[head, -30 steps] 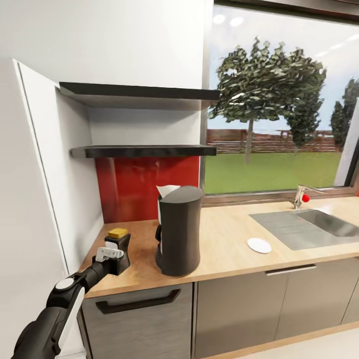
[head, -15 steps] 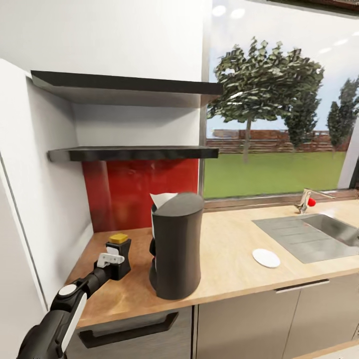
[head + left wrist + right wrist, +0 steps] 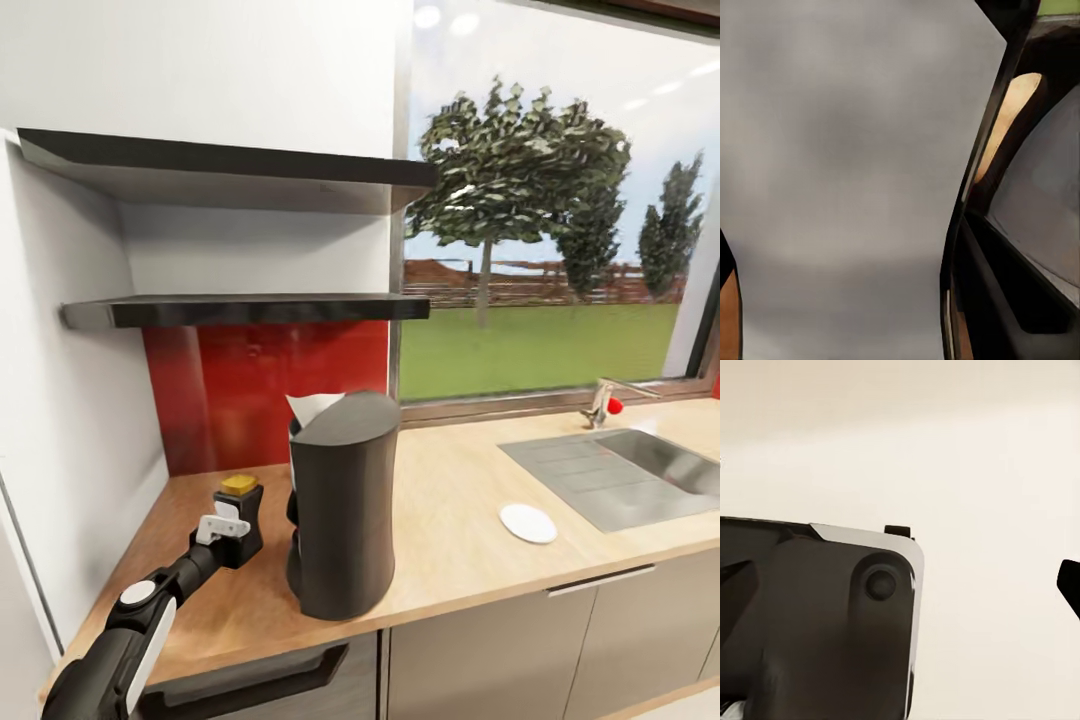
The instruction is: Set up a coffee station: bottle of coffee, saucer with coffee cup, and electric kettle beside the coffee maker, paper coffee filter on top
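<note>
The dark coffee maker (image 3: 340, 510) stands on the wooden countertop (image 3: 450, 540), and a white paper filter (image 3: 312, 406) pokes out of its top. Just left of it is the bottle of coffee (image 3: 240, 505), dark with a yellow lid, held just above the counter. My left gripper (image 3: 232, 530) is shut on it from the front. In the left wrist view, the bottle's blurred grey side (image 3: 840, 172) sits close up, with the coffee maker (image 3: 1035, 225) beside it. A white saucer (image 3: 527, 522) lies near the sink. The cup and kettle are out of view.
Two dark shelves (image 3: 250, 308) hang above the counter's left corner, in front of a red backsplash (image 3: 260, 390). A steel sink (image 3: 620, 470) with a tap (image 3: 603, 400) is at the right under the window. The right wrist view has part of my own body (image 3: 817, 622).
The whole head view has shifted, so the camera moved. My left gripper and the bottle have moved forward with me beside the coffee maker.
</note>
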Robot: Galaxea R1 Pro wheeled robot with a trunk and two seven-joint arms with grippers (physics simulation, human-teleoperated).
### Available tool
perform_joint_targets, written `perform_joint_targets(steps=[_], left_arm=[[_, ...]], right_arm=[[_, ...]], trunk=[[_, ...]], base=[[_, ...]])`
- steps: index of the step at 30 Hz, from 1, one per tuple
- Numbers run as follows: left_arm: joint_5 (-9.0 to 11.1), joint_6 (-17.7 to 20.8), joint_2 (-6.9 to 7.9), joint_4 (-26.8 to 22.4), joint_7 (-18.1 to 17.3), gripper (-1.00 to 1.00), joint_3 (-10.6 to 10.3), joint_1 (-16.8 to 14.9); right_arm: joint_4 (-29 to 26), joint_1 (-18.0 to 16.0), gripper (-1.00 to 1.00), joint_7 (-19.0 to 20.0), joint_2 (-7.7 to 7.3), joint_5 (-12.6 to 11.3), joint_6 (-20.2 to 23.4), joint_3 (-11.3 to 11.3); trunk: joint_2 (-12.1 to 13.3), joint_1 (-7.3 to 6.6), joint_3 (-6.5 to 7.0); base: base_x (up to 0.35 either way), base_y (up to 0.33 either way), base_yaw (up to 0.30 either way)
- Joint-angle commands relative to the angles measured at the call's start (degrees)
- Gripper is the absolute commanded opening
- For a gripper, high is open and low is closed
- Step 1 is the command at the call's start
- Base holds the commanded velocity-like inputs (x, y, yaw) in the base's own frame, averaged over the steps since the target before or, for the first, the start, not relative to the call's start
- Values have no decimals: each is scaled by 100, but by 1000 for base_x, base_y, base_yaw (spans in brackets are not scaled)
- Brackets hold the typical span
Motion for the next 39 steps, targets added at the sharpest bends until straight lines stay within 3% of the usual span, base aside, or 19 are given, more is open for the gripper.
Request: perform_joint_targets(steps=[1, 11, 14, 18, 25, 31, 39], left_arm=[[-17, 31, -4, -6, -41, -100, 14, -2], [-11, -104, 3, 11, -40, -100, 14, 10], [-24, -156, 1, 279, -40, -100, 14, 3], [-26, -648, 3, 559, -33, -100, 14, -2], [-26, -753, 3, 680, 1, -100, 39, -2], [-10, -1499, -5, 1246, 467, -100, 15, -18], [2, -1589, -12, 1311, 504, -100, 14, -20]], right_arm=[[5, -2, 100, 10, 2, 39, -19, 0], [-4, -2, 100, 10, 17, 42, -19, -3], [-4, -2, 100, 10, 17, 42, -19, -3], [-5, -2, 100, 10, 17, 42, -19, -3], [-6, -2, 100, 10, 21, 43, -18, -3], [-4, -2, 100, 10, 30, 50, -18, -3], [-4, -2, 100, 10, 27, 47, -19, -3]], trunk=[[-4, 5, -2], [-4, 5, 0], [-4, 5, 6], [-4, 5, 7], [-4, 5, 7], [-4, 5, 7], [-4, 5, 7]], base=[[209, 0, -10], [67, 0, -19], [237, 0, -155], [61, 0, -26], [1, 0, -1], [0, 0, 0], [6, 0, 0]])
